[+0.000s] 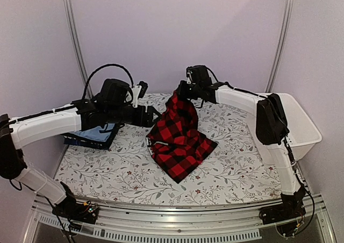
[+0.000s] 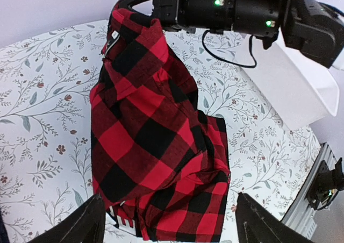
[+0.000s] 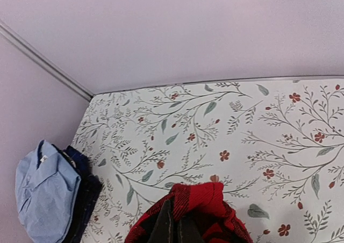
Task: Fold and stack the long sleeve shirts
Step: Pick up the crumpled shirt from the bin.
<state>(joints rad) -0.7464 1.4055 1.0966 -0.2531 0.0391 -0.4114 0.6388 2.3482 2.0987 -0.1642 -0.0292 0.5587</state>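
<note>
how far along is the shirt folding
Done: the light blue shirt looks folded and sits on the dark navy garment, stacked at the left. In hand: the right gripper is shut on the red-and-black flannel shirt, holding one end up, and the left gripper is open beside it. Left: folding the flannel and adding it to the stack.

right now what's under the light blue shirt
A dark navy garment lies under the light blue shirt, only its edge showing. The rest of it, and anything lower, is covered.

Bright, even light leaves only faint shadows beside the flannel shirt [image 1: 180,138]; focus is slightly soft.
</note>
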